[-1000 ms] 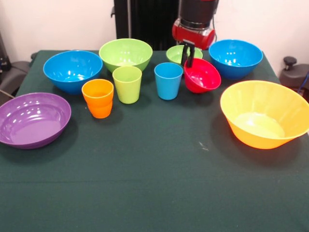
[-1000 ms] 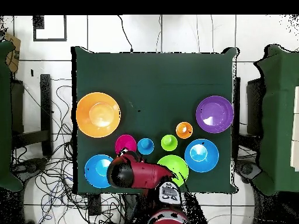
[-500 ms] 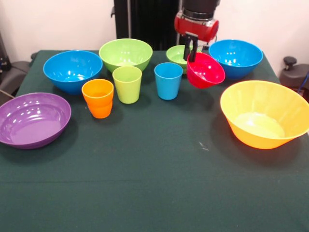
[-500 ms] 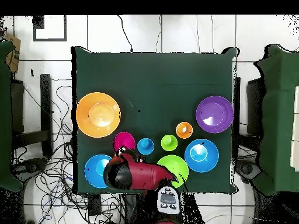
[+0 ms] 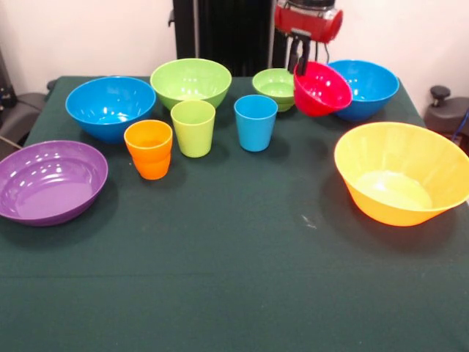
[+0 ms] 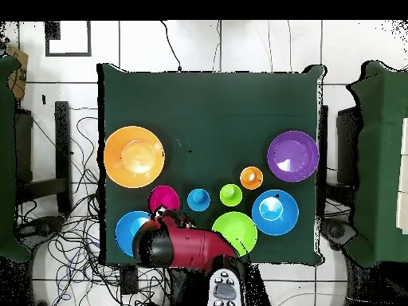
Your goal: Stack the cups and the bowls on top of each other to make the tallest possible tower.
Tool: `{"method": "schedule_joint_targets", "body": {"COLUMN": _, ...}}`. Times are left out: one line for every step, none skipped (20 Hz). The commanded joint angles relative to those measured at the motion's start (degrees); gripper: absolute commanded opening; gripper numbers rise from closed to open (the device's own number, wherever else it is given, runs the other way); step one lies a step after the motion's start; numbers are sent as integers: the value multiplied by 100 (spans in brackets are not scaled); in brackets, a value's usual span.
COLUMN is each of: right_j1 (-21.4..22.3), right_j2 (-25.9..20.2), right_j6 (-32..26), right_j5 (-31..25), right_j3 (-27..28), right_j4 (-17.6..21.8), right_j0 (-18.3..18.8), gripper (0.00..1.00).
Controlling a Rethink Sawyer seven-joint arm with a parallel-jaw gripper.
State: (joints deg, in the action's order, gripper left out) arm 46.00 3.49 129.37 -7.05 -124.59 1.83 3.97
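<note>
My gripper (image 5: 299, 64) is shut on the rim of the small red bowl (image 5: 321, 88) and holds it tilted in the air, in front of a blue bowl (image 5: 364, 86). In the overhead view the red bowl (image 6: 164, 198) shows beside my arm (image 6: 179, 245). The orange cup (image 5: 149, 149), lime green cup (image 5: 193, 127) and blue cup (image 5: 256, 122) stand in a row. The big yellow-orange bowl (image 5: 401, 173) sits at the right, the purple bowl (image 5: 48, 180) at the left. A second blue bowl (image 5: 110, 106), a large green bowl (image 5: 190, 81) and a small green bowl (image 5: 276, 86) stand at the back.
The green table cloth (image 5: 220, 264) covers the table to its edges. In the overhead view cables (image 6: 72, 239) lie on the floor beside the table, and other green tables (image 6: 382, 159) stand at the sides.
My gripper has lifted the red bowl off the table and carried it up and toward the blue bowl at the back right. The other bowls and cups have not moved.
</note>
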Motion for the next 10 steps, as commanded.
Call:
{"method": "schedule_joint_targets", "body": {"right_j1": 1001, "right_j2": -520, "right_j6": 455, "right_j5": -1546, "right_j3": -498, "right_j4": -299, "right_j0": -21, "gripper": 0}}
{"method": "schedule_joint_targets", "body": {"right_j1": 1176, "right_j2": -524, "right_j6": 450, "right_j5": -1751, "right_j3": -516, "right_j4": -349, "right_j0": -23, "gripper": 0}}
{"method": "schedule_joint_targets", "body": {"right_j1": 1254, "right_j2": -507, "right_j6": 447, "right_j5": -1849, "right_j3": -511, "right_j4": -368, "right_j0": -34, "gripper": 0}}
{"method": "schedule_joint_targets", "body": {"right_j1": 1380, "right_j2": -463, "right_j6": 427, "right_j5": -2025, "right_j3": -483, "right_j4": -380, "right_j0": -53, "gripper": 0}}
{"method": "schedule_joint_targets", "body": {"right_j1": 1415, "right_j2": -434, "right_j6": 416, "right_j5": -2112, "right_j3": -424, "right_j4": -382, "right_j0": -60, "gripper": 0}}
{"method": "schedule_joint_targets", "body": {"right_j1": 1449, "right_j2": -383, "right_j6": 409, "right_j5": -2175, "right_j3": -348, "right_j4": -367, "right_j0": -74, "gripper": 0}}
{"method": "schedule_joint_targets", "body": {"right_j1": 1437, "right_j2": -338, "right_j6": 411, "right_j5": -2206, "right_j3": -255, "right_j4": -349, "right_j0": -83, "gripper": 0}}
{"method": "schedule_joint_targets", "body": {"right_j1": 1344, "right_j2": -279, "right_j6": 403, "right_j5": -2184, "right_j3": -106, "right_j4": -289, "right_j0": -79, "gripper": 0}}
{"method": "schedule_joint_targets", "body": {"right_j1": 1244, "right_j2": -254, "right_j6": 397, "right_j5": -2216, "right_j3": 50, "right_j4": -253, "right_j0": -57, "gripper": 0}}
{"method": "schedule_joint_targets", "body": {"right_j1": 1090, "right_j2": -224, "right_j6": 371, "right_j5": -2209, "right_j3": 258, "right_j4": -183, "right_j0": -18, "gripper": 0}}
